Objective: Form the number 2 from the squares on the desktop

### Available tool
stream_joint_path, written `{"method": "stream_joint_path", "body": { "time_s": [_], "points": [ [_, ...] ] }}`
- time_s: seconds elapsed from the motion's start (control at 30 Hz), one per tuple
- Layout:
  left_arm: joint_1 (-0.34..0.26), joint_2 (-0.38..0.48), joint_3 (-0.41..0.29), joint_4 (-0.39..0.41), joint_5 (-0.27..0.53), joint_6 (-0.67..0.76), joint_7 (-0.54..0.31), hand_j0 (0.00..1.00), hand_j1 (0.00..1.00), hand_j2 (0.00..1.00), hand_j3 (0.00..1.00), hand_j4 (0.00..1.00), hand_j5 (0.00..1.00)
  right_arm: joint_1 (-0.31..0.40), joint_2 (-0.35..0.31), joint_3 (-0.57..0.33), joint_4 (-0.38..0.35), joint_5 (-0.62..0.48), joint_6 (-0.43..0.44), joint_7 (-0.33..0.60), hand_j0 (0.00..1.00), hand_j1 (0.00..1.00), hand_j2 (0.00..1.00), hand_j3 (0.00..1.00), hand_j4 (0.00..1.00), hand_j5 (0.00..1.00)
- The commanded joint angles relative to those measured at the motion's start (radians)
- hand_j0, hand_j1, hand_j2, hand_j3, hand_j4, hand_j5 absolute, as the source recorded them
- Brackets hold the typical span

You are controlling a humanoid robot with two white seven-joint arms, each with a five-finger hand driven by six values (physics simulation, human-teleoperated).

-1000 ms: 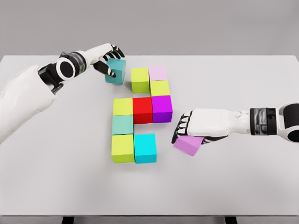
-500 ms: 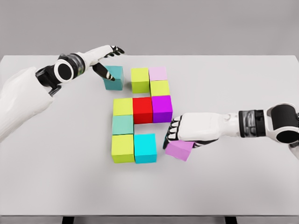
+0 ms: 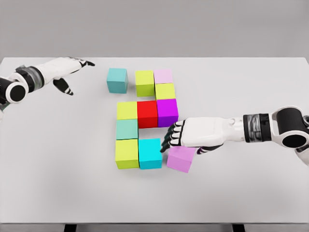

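Note:
A violet cube (image 3: 181, 159) lies on the table just right of the cyan cube (image 3: 150, 153), a narrow gap between them. My right hand (image 3: 182, 145) lies over its top, fingers draped on the left edge and thumb at the right side, still holding it. My left hand (image 3: 77, 76) hovers open at the far left, well away from the teal cube (image 3: 117, 80), which stands alone left of the lime cube (image 3: 145, 82). The other cubes form a block: pale pink (image 3: 163, 76), lime (image 3: 165, 91), magenta (image 3: 167, 112), red (image 3: 147, 114), lime (image 3: 127, 110), sea-green (image 3: 127, 129), lime (image 3: 127, 153).
The white table (image 3: 251, 193) stretches wide on both sides and in front of the cubes. A small gap separates the teal cube from the top row of the block.
My left hand let go of the teal cube, set it down and drew back to the left. My right hand carried the violet cube left and down to beside the cyan cube.

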Motion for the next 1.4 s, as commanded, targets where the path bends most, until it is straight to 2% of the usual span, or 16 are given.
{"method": "stream_joint_path", "body": {
  "time_s": [0.0, 0.1, 0.2, 0.27, 0.3, 0.33, 0.37, 0.5, 0.53, 0.67, 0.83, 1.03, 1.13, 1.37],
  "points": [
    [0.000, -0.011, -0.003, 0.020, -0.084, -0.008, 0.001, 1.00, 1.00, 1.00, 1.00, 1.00, 1.00, 0.000, 0.001, -0.004, 0.000, -0.005, 0.003, 0.000, 1.00, 1.00, 1.00, 1.00, 1.00, 1.00],
    [-0.002, -0.013, -0.008, 0.009, -0.108, -0.037, -0.005, 1.00, 1.00, 1.00, 1.00, 1.00, 1.00, 0.000, 0.001, -0.029, 0.000, -0.007, 0.003, 0.000, 1.00, 1.00, 1.00, 1.00, 1.00, 1.00],
    [-0.012, -0.007, 0.001, 0.012, -0.107, -0.154, -0.039, 1.00, 1.00, 1.00, 1.00, 1.00, 1.00, 0.008, -0.002, -0.089, 0.003, -0.013, 0.003, 0.000, 1.00, 1.00, 1.00, 1.00, 1.00, 1.00],
    [-0.031, -0.010, 0.027, 0.009, -0.102, -0.158, -0.235, 1.00, 1.00, 1.00, 1.00, 1.00, 1.00, 0.015, -0.016, -0.144, 0.015, -0.051, 0.003, 0.000, 1.00, 1.00, 1.00, 1.00, 1.00, 1.00],
    [-0.031, -0.016, 0.043, 0.011, -0.101, -0.152, -0.301, 1.00, 1.00, 1.00, 1.00, 1.00, 1.00, 0.015, -0.017, -0.150, 0.017, -0.058, 0.003, 0.000, 1.00, 1.00, 1.00, 1.00, 1.00, 1.00],
    [-0.032, -0.019, 0.049, 0.014, -0.098, -0.149, -0.359, 1.00, 1.00, 1.00, 1.00, 1.00, 1.00, 0.015, -0.025, -0.152, 0.018, -0.059, 0.003, 0.000, 1.00, 1.00, 1.00, 1.00, 1.00, 1.00],
    [-0.032, -0.022, 0.069, 0.015, -0.093, -0.149, -0.369, 1.00, 1.00, 1.00, 1.00, 1.00, 1.00, 0.017, -0.042, -0.153, 0.020, -0.067, 0.003, 0.000, 1.00, 1.00, 1.00, 1.00, 1.00, 1.00],
    [-0.035, -0.036, 0.089, 0.035, -0.081, -0.103, -0.369, 1.00, 1.00, 1.00, 1.00, 1.00, 1.00, 0.018, -0.108, -0.155, 0.046, -0.107, 0.003, 0.000, 1.00, 1.00, 1.00, 1.00, 1.00, 1.00],
    [-0.035, -0.059, 0.109, 0.056, -0.081, -0.079, -0.369, 1.00, 1.00, 1.00, 1.00, 1.00, 1.00, 0.020, -0.145, -0.158, 0.046, -0.116, 0.003, 0.000, 1.00, 1.00, 1.00, 1.00, 1.00, 1.00],
    [-0.052, -0.136, 0.130, 0.171, -0.084, -0.051, -0.369, 1.00, 1.00, 1.00, 1.00, 1.00, 1.00, 0.049, -0.205, -0.156, 0.040, -0.122, 0.003, 0.000, 1.00, 1.00, 1.00, 1.00, 1.00, 1.00],
    [-0.052, -0.151, 0.129, 0.169, -0.087, -0.051, -0.369, 1.00, 1.00, 1.00, 1.00, 1.00, 1.00, 0.092, -0.240, -0.149, 0.015, -0.120, 0.003, 0.000, 1.00, 1.00, 1.00, 1.00, 1.00, 1.00],
    [-0.054, -0.172, 0.127, 0.172, -0.095, -0.051, -0.369, 1.00, 1.00, 1.00, 1.00, 1.00, 1.00, 0.106, -0.254, -0.081, 0.010, -0.110, 0.003, 0.000, 1.00, 1.00, 1.00, 1.00, 1.00, 1.00],
    [-0.054, -0.180, 0.127, 0.172, -0.096, -0.051, -0.369, 1.00, 1.00, 1.00, 1.00, 1.00, 1.00, 0.112, -0.283, -0.077, 0.001, -0.110, 0.003, 0.000, 1.00, 1.00, 1.00, 1.00, 1.00, 1.00],
    [-0.052, -0.202, 0.122, 0.165, -0.099, -0.053, -0.369, 1.00, 1.00, 1.00, 1.00, 1.00, 1.00, 0.117, -0.274, -0.017, 0.001, -0.091, 0.003, 0.000, 1.00, 1.00, 1.00, 1.00, 1.00, 1.00]
  ]
}}
